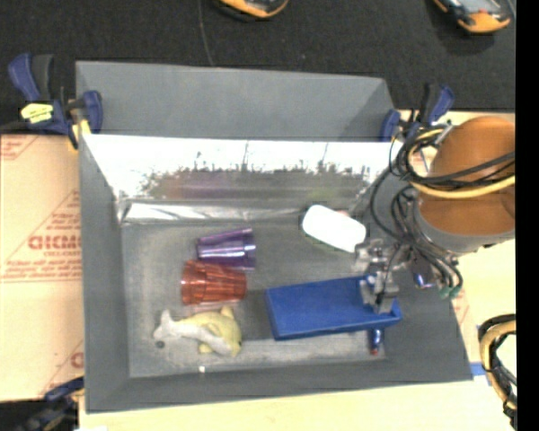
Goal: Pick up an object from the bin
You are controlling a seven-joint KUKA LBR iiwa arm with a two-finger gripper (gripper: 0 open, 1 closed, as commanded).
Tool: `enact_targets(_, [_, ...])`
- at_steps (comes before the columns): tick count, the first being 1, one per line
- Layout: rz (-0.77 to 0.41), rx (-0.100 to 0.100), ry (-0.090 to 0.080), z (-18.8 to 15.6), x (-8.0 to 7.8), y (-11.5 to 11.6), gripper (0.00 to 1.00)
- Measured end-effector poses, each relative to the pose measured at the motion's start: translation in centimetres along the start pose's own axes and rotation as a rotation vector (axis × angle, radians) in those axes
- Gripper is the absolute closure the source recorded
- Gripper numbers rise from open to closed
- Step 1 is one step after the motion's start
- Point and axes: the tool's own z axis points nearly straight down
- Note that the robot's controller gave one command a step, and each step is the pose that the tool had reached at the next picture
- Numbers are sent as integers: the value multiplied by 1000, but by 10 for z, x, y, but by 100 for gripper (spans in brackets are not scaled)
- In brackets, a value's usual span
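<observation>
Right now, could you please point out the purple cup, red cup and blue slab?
purple cup [226,247], camera view, middle of its side.
red cup [214,283], camera view, middle of its side.
blue slab [316,310], camera view, centre of top face.

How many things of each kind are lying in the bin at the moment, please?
Cups: 2, the purple cup and the red cup
Flat blocks: 1, the blue flat block
Oval pieces: 1, the white oval piece
Toy animals: 1, the white and yellow toy animal
Total: 5
</observation>
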Motion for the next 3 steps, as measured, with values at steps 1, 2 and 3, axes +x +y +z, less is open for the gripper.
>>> enact_targets(1, [24,-3,10,-40,2,-6,100])
enact_targets(2, [20,3,-12,-62,-4,-6,100])
enact_targets(3, [-60,0,-3,-27,4,-15,100])
